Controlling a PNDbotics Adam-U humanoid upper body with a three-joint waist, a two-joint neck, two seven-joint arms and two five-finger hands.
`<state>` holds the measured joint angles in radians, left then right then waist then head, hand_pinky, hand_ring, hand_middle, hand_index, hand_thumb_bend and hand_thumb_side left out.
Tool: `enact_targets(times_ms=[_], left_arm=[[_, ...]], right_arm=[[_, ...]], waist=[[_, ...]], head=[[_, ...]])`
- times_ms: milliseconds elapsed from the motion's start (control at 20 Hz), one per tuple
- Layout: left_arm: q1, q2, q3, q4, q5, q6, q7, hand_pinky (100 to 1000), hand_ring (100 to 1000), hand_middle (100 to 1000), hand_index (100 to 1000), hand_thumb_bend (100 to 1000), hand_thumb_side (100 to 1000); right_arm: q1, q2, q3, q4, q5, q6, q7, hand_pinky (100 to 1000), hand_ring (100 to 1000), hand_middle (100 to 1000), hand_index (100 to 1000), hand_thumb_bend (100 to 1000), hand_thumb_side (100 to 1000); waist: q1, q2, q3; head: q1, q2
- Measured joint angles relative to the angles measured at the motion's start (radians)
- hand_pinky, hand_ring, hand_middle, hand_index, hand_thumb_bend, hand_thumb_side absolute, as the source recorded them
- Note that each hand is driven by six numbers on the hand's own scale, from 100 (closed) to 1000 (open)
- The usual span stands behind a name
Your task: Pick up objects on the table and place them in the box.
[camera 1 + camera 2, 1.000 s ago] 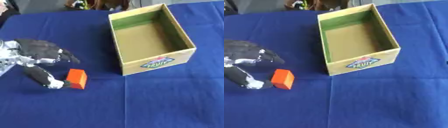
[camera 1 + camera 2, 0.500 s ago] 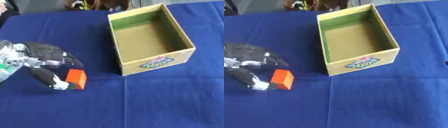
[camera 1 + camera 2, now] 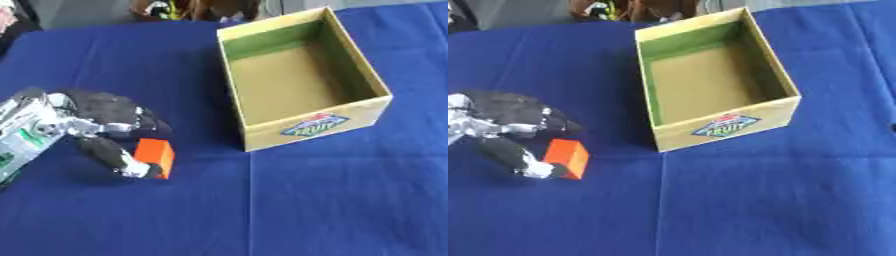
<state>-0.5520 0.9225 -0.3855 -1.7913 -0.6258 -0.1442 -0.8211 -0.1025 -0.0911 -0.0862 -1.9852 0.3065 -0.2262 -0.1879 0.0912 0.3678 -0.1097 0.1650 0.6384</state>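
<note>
We are looking down at a table (image 3: 332,200) covered with a soft blue cloth. Our left robot hand (image 3: 96,120) is coming in from the left side, black and shiny silver, and it is open beside a small orange block (image 3: 155,156). The block has flat sides and sharp corners. The thumb is by the block's near left side and the dark fingers are bending over its far side, but we are not pinching it yet, and it is still sitting on the cloth. A moment ago our hand was a little higher, with the fingers spread just as wide; now it is lower and they are still open. To the right, well apart from the block, a cardboard box (image 3: 367,112) is standing open. It is a squarish box with tan walls, a green strip inside the far wall and a bright label on its near side. Nothing is lying between the block and the box. Some blurry things are showing past the far edge.
</note>
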Motion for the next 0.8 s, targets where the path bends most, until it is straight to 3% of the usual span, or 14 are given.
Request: enact_targets(times_ms=[400, 800], left_arm=[[0.006, 0.0, -0.005, 0.008, 0.005, -0.027, -0.027, 584, 793, 857, 1000, 518, 1000], [0.006, -0.011, -0.005, 0.034, -0.02, -0.038, -0.008, 532, 745, 761, 1000, 468, 1000]], right_arm=[[-0.002, 0.0, 0.0, 0.0, 0.0, 0.002, 0.002, 812, 959, 604, 941, 100, 974], [-0.003, 0.007, 0.0, 0.0, 0.0, 0.005, 0.005, 812, 959, 603, 939, 100, 975]], waist=[[0.0, 0.003, 0.0], [0.0, 0.003, -0.001]], head=[[0.0, -0.004], [0.0, -0.008]])
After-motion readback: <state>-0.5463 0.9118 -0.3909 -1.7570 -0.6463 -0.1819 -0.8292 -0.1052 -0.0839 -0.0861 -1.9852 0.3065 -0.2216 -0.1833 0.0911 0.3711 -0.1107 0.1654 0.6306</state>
